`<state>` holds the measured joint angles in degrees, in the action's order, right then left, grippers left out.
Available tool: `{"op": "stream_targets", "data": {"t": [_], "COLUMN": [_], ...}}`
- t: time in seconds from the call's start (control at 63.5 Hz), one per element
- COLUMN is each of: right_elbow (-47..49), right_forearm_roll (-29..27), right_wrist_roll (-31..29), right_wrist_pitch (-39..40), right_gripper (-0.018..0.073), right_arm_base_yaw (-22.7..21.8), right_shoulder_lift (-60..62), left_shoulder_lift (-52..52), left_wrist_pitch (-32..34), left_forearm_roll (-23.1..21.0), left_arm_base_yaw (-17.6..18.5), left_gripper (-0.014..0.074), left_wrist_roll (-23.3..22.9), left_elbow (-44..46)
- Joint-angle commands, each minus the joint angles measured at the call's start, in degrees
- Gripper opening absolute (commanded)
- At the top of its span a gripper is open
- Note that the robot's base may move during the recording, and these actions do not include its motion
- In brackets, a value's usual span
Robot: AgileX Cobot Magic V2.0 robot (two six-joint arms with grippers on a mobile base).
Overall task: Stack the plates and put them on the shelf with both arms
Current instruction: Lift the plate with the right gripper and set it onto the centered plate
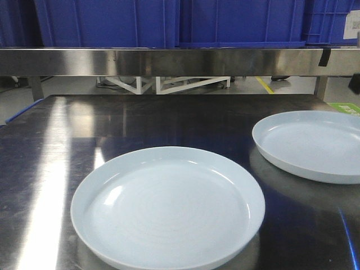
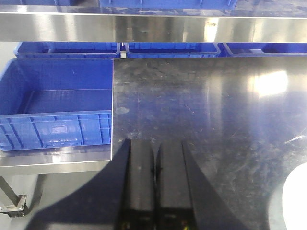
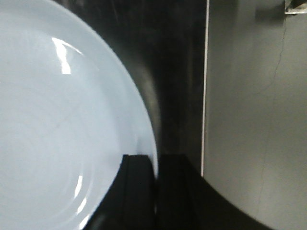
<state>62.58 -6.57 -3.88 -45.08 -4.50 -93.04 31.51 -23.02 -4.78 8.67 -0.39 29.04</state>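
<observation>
The table (image 1: 169, 118), dark reflective steel, fills most of the front view. The shelf (image 1: 169, 61) runs as a long shiny rail above the table's far edge, and blue crates (image 1: 112, 22) sit on top of it. An open crate (image 2: 57, 110) stands lower, just off the table's left edge.

Both plates lie flat on the table, apart and unstacked. The centre plate (image 1: 167, 207) is near the table's front edge. The right plate (image 1: 309, 145) is farther back, toward the table's right side, partly cut off by the frame.

The left gripper (image 2: 154, 191) hangs over the table's front-left part, its fingers pressed together with nothing between them; a sliver of plate rim (image 2: 295, 201) shows to its right. The right gripper (image 3: 156, 191) is at the right plate's (image 3: 62, 120) rim, close to the table's right edge, its fingers also together. Whether they touch the rim I cannot tell.
</observation>
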Motion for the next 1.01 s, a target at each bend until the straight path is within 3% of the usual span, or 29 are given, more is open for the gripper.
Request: {"op": "stream_targets", "data": {"t": [0.0,0.236,0.346,0.63,0.756,0.992], "right_elbow": [3.10,5.91,5.91,5.58,5.58,5.58], "right_forearm_roll": [-1.10,-11.15,-14.40,-14.93,-14.93,-14.83], "right_wrist_roll": [-0.73,-1.53,-3.44,-3.56,-3.56,-3.56], "right_wrist_pitch": [0.00,-1.96,-3.55,-5.16,-5.16,-5.16], "right_gripper": [0.0058,0.0058,0.0058,0.0058,0.0058,0.0058], "right_arm_base_yaw": [-0.09,5.54,12.76,28.90,31.82,32.16], "right_shoulder_lift": [5.80,15.42,18.45,16.08,12.44,4.46], "left_shoulder_lift": [0.03,0.03,0.03,0.03,0.03,0.03], "left_wrist_pitch": [4.54,4.54,4.54,4.54,4.54,4.54], "left_forearm_roll": [-0.43,-0.43,-0.43,-0.43,-0.43,-0.43], "left_arm_base_yaw": [0.42,0.42,0.42,0.42,0.42,0.42], "left_gripper": [0.0083,0.0083,0.0083,0.0083,0.0083,0.0083], "left_wrist_roll": [-0.58,-0.58,-0.58,-0.58,-0.58,-0.58], "left_elbow": [1.63,1.63,1.63,1.63,1.63,1.63]}}
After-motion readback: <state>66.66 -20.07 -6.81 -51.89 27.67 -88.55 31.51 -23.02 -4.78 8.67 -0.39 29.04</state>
